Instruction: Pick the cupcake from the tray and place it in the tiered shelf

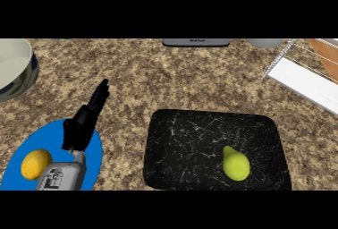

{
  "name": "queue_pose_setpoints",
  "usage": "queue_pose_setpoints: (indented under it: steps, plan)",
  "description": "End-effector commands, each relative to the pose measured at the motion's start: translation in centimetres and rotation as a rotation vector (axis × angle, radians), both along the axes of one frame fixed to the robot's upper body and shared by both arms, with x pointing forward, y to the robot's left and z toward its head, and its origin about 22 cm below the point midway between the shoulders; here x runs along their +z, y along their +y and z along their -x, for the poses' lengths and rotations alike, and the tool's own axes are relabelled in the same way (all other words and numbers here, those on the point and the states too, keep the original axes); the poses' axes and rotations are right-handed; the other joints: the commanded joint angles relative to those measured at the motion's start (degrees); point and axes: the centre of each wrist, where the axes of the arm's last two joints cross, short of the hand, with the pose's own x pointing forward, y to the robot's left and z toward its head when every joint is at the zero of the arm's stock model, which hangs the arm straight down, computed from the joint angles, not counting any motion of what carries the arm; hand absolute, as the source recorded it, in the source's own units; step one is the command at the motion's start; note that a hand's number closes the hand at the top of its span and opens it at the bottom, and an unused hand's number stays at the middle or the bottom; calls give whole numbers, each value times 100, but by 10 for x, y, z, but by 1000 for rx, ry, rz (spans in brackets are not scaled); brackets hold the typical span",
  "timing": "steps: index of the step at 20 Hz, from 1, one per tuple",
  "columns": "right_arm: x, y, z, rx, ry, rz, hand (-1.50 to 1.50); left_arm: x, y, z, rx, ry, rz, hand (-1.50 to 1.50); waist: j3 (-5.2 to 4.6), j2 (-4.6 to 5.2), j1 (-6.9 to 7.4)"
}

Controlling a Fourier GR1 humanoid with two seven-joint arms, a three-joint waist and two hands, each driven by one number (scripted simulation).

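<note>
We see only our left hand [84,120], fingers straight and open, holding nothing, raised over the blue plate's [92,147] upper edge. A lemon [35,164] sits on that plate, left of the forearm. The black marbled tray [198,134] holds a yellow-green pear [235,164] near its lower right; we see no cupcake on it. The white wire tiered shelf [303,80] sits at upper right, well apart from the hand. A bowl [14,67] is at upper left.
</note>
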Motion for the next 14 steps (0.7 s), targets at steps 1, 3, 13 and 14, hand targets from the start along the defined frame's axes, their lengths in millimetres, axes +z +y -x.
queue_pose_setpoints:
  steps: [1,3,13,14]
  plan:
    - [26,10,2,4,-136,-15,-150,5,-13,-10,-16,-14,8,0,-3,15,13]
    - [46,-4,18,-8,-277,-16,-150,-4,8,3,-3,-11,3,0,0,6,51]
    - [67,-4,110,-148,-325,-216,-150,-6,4,0,43,21,6,0,-8,-94,-273]
    - [62,-4,121,-164,-288,-215,-150,-8,10,5,57,17,4,0,-8,-105,-291]
